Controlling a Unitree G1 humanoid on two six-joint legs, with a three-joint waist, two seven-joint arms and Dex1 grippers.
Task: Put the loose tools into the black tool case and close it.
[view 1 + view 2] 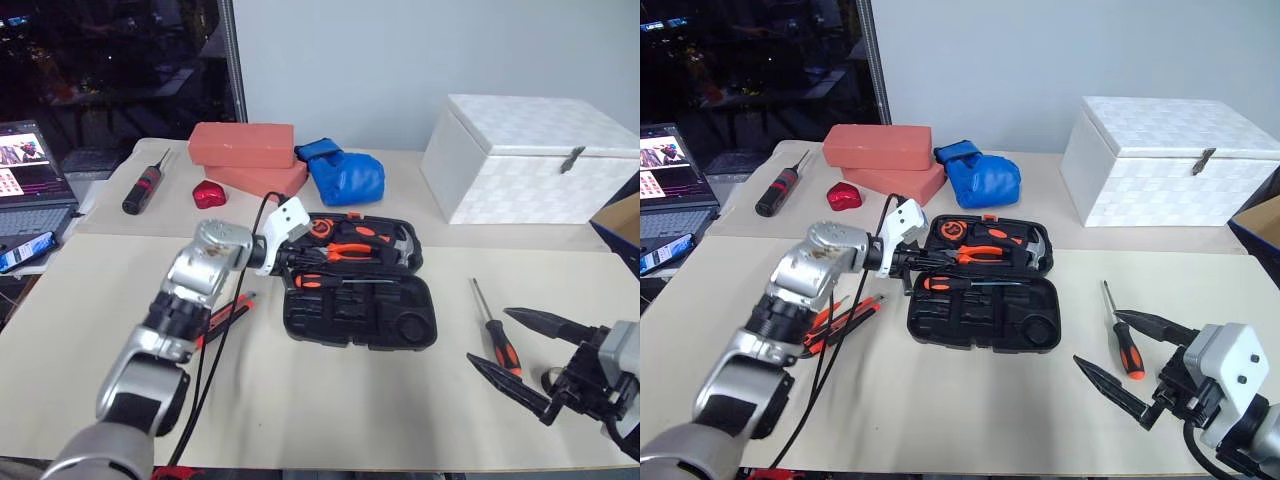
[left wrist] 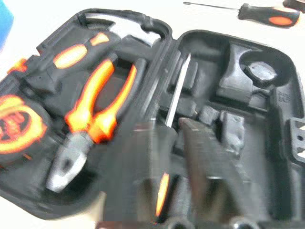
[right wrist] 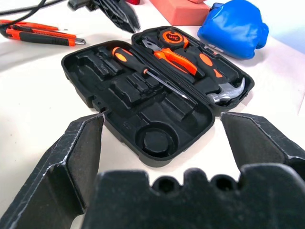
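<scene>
Two grippers show, and we start with ours on the left. Our left gripper point(image 1: 912, 262) hangs nearly shut and still closing over the left part of the black tool case point(image 1: 360, 322), a narrow gap between its fingers point(image 2: 209, 167); whether they touch the screwdriver handle below them we cannot tell, as that part is blurred. Our right gripper point(image 1: 525, 355) stands with its jaws spread wide and empty, near the table's right front, well apart from the case.

We see the case lying open and flat in the middle of the table point(image 1: 330, 420), a black plastic clamshell with rounded corners and moulded slots. In its near half one slim screwdriver point(image 3: 143, 67) with an orange-and-black handle lies in a slot, beside a round recess. Its far half carries orange-handled pliers point(image 1: 352, 250), a hammer point(image 3: 228, 91) and an orange tape measure point(image 3: 170, 37).

A second slim screwdriver point(image 1: 1120, 335) lies loose on the table to the right of the case, just beside our right gripper. Orange-and-black utility knives point(image 3: 40, 33) lie loose to the left of the case, under our left arm.
</scene>
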